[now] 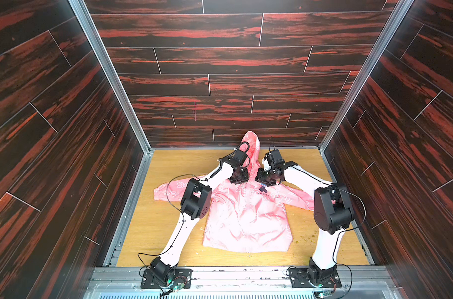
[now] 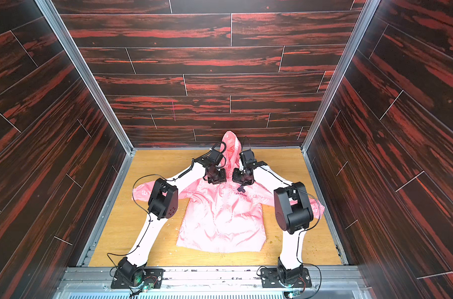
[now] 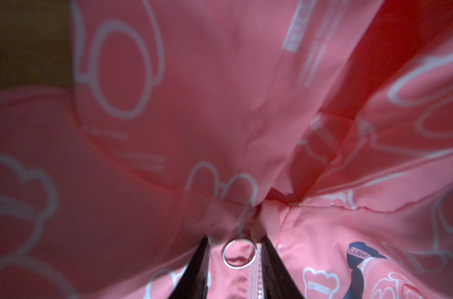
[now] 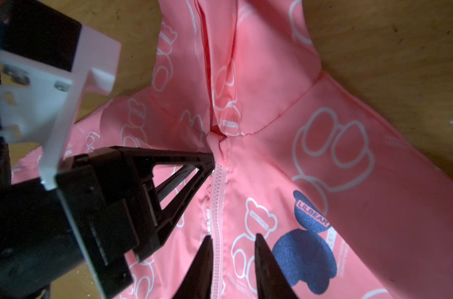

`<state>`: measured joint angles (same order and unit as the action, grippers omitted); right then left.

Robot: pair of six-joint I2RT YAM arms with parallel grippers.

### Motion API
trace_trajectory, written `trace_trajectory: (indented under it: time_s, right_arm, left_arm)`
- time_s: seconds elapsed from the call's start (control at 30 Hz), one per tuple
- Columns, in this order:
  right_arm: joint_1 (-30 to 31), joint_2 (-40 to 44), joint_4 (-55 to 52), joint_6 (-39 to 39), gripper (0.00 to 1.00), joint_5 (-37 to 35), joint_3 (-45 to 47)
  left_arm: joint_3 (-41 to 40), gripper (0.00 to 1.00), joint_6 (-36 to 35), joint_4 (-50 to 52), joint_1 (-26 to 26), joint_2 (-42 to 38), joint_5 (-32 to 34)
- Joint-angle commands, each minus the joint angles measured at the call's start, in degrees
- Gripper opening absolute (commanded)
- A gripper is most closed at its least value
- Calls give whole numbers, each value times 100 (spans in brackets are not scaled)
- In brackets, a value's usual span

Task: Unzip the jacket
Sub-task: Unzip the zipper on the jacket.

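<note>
Dark red wood-patterned walls (image 1: 233,85) rose around a light wooden table (image 1: 168,165). Small crumbs (image 1: 297,242) dotted the table's right side; a metal rail (image 1: 246,274) ran along its front.

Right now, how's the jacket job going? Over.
Left end effector open around ring pull. Right end effector open, hovering above jacket, just right of zipper. Jacket zipped up. Nothing blocking.

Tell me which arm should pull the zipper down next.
Left. The left gripper has its jaws either side of the ring pull at the top of the zipper. The right gripper hovers above the jacket, beside the left one.
</note>
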<state>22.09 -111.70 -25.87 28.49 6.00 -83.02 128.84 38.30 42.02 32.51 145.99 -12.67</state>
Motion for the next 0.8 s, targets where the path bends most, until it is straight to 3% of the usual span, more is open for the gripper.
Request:
trace_trajectory:
  time_s: [0.0,0.17,0.5,0.7,0.73,0.77]
  right_arm:
    - [-28,-330,141,86,30,129,112]
    - [-29,-431,241,121,29,181,198]
    - [-28,-481,249,17,29,382,165]
    - [-12,-1043,-203,-72,34,539,-608]
    - [-4,-1147,-250,-58,35,511,-722]
    - [5,-1267,-289,-46,36,502,-861]
  left_arm:
    - [60,30,-75,316,61,149,444]
    - [-291,19,-209,270,62,-45,594]
    - [-2518,6,72,-2230,53,-1716,622]
    - [-3789,7,138,-3106,-40,-2668,921]
    - [-3922,11,117,-3180,-85,-2754,935]
    - [-4012,24,70,-3193,-149,-2814,964]
